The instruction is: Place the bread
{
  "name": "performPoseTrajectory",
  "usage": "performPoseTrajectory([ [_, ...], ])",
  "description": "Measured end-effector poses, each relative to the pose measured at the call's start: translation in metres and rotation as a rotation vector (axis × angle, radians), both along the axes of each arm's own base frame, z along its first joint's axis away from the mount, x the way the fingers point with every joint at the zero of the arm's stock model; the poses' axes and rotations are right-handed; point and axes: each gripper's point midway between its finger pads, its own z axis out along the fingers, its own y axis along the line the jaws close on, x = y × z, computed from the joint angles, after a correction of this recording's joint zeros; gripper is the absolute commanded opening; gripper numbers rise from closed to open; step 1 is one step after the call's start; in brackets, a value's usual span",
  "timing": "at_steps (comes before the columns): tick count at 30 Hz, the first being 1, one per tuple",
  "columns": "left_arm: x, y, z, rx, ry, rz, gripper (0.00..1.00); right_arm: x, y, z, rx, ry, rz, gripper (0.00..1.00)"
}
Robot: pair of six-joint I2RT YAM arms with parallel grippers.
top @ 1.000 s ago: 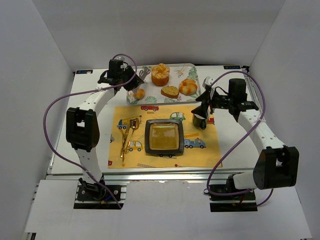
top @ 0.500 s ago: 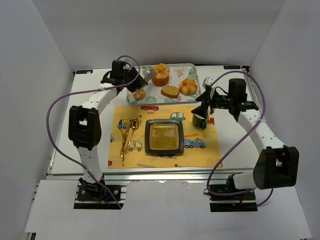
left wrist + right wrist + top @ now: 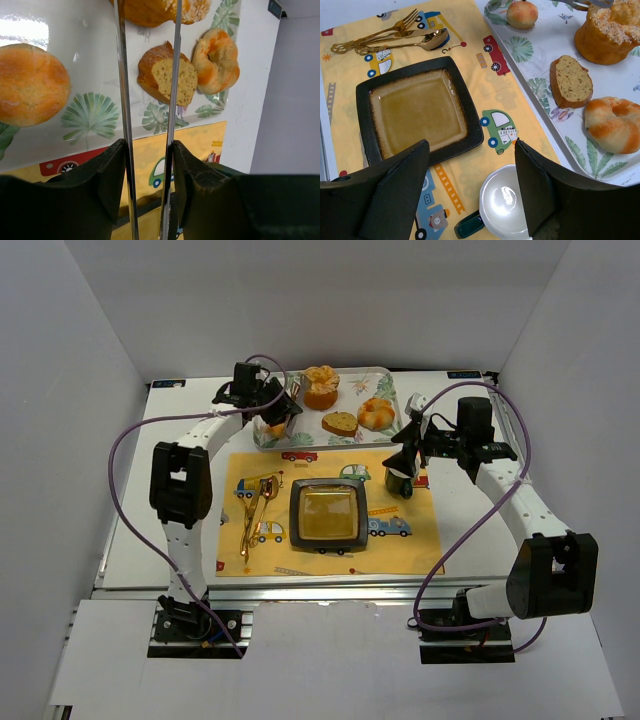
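The left gripper (image 3: 147,150), reaching over the far tray (image 3: 385,375), is clamped on a pair of metal tongs (image 3: 121,100). Their two thin blades stand apart with nothing between them and point at the bread (image 3: 321,388). The tall, sugar-topped bun sits upright at the back of the tray, beyond the bread slice (image 3: 340,423) and the knotted roll (image 3: 377,413).

In the left wrist view the blades run up to the bun's lower edge; whether they touch it cannot be told.

The right gripper (image 3: 405,455) hangs spread wide and empty above a mug (image 3: 398,480) at the edge of the car-print mat (image 3: 400,545). The dark square plate (image 3: 327,515) waits bare at the mat's middle, the likely landing spot.

The risks are plain. The gap between the blades looks narrower than the bun, so a push forward could tip it or shove it against the tray's rim instead of gripping it. A weak pinch on the rounded sides could let it slip on the way to the plate. The small round bun (image 3: 30,85) lies just beside the tongs and could be knocked.
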Motion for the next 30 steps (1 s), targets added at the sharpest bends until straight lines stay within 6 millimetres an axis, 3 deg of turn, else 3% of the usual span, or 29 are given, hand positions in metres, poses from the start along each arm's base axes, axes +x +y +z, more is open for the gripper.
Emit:
performPoseTrajectory([
  [3, 0.000, -0.002, -0.009, 0.004, 0.022, -0.006, 0.48, 0.000, 0.000, 0.000, 0.000, 0.000, -0.001, 0.74],
  [10, 0.000, -0.004, -0.007, 0.003, 0.021, -0.013, 0.44, 0.001, -0.002, 0.000, 0.000, 0.000, -0.006, 0.74],
  [16, 0.001, -0.007, -0.002, -0.023, 0.015, -0.013, 0.11, 0.001, -0.002, 0.000, 0.000, 0.000, -0.005, 0.74],
  [19, 0.004, -0.010, 0.002, -0.045, 0.000, -0.014, 0.00, 0.000, -0.002, 0.000, 0.000, 0.000, -0.006, 0.74],
  [26, 0.003, -0.012, 0.022, -0.070, -0.036, -0.019, 0.00, -0.004, -0.005, 0.005, 0.003, -0.018, -0.011, 0.74],
  [30, -0.016, -0.008, 0.046, -0.083, -0.068, -0.027, 0.00, -0.005, -0.006, 0.008, 0.005, -0.034, -0.015, 0.74],
])
